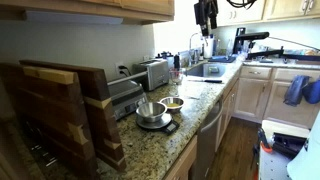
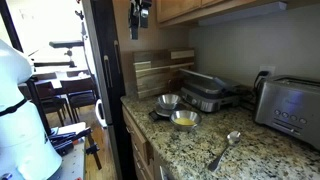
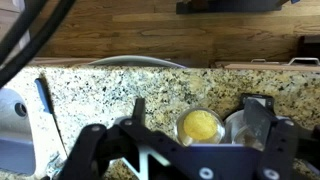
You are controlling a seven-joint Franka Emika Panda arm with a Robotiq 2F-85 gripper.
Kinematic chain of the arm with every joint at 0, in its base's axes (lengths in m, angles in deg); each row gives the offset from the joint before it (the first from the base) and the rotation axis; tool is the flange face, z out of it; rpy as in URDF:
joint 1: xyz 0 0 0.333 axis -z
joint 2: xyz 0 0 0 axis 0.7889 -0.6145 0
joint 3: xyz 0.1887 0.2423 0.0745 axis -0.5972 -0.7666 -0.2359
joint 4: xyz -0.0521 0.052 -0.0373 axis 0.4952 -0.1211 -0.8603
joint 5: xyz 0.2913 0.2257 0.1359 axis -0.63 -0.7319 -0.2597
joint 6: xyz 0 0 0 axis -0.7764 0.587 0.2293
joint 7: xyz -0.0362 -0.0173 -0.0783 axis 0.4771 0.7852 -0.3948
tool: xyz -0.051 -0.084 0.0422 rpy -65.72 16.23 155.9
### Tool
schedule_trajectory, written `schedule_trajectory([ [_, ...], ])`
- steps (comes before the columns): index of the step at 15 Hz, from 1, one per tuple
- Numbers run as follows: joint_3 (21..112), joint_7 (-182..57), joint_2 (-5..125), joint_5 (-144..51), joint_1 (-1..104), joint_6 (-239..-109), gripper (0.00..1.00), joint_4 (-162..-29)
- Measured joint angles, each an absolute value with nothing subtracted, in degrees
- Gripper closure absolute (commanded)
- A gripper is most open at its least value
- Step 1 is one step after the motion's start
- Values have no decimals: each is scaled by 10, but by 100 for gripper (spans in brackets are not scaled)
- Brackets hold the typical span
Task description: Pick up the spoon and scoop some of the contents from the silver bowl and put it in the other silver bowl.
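Pickup has not begun: the gripper point(image 2: 138, 30) hangs high, jaws wide and empty. The spoon point(image 2: 224, 150) lies near the granite countertop's point(image 2: 270, 150) middle, apart from the yellow-filled bowl point(image 2: 185, 120). The next move calls for descending over its handle.

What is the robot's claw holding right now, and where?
Nothing. The gripper hangs open high above the counter, and the spoon lies by itself on the granite.

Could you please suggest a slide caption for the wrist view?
Open gripper hovers over the granite counter, a silver bowl of yellow contents in frame beneath it.
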State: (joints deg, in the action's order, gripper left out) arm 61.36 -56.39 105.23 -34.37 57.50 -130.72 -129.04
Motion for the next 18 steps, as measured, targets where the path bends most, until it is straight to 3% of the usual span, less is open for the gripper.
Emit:
schedule_trajectory([
  [10,622,-557,1043,-346,571,-1311,0,-1290],
  [18,717,-460,933,-384,574,-1448,0,-1295],
])
